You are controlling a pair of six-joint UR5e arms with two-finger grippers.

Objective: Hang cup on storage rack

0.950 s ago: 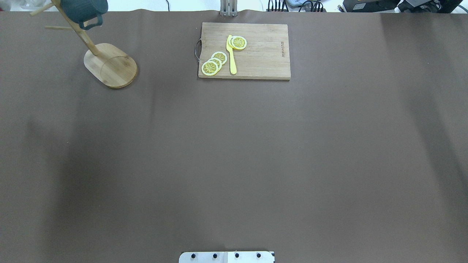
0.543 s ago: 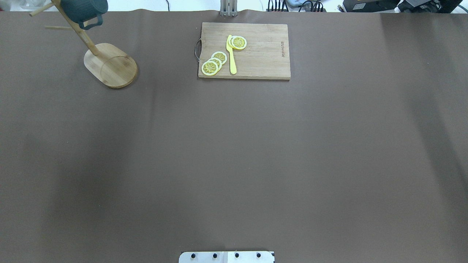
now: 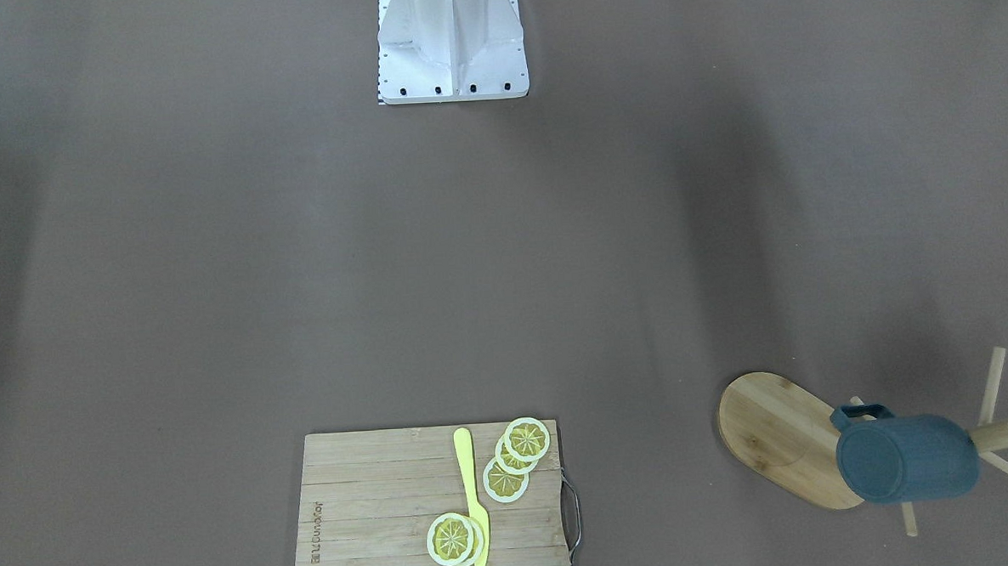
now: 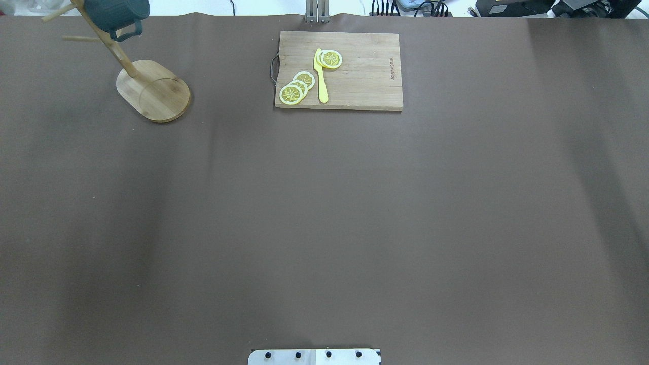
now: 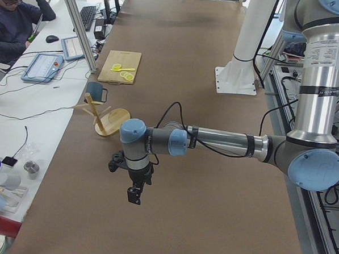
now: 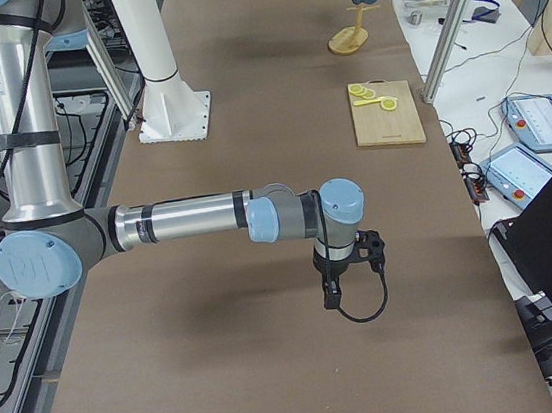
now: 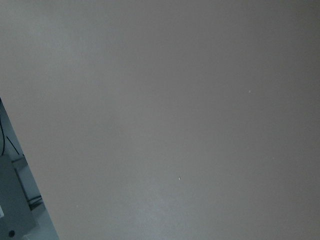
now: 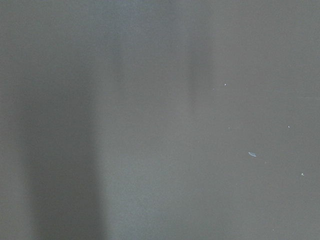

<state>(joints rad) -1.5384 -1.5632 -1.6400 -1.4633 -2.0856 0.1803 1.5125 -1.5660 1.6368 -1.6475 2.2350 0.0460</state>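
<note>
Cup (image 3: 907, 458): dark teal, cylindrical, loop handle, hung tilted on storage rack (image 3: 774, 433) peg | left fingers (image 5: 134, 194), right fingers (image 6: 333, 297): opening cannot be told, well apart from cup.

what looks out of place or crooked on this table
Nothing stands out. The cup hangs on a peg of the storage rack, and the lemon slices and yellow knife lie tidily on the cutting board.

— The table (image 4: 324, 228)?
— Matt brown sheet, smooth, faintly creased.
— Rack (image 4: 154, 94) and board (image 4: 365, 76)?
— Pale bamboo, satin grain; the board's handle (image 4: 274, 70) is metal wire.
— The cup (image 3: 907, 459)?
— Matt teal, faintly ribbed.
</note>
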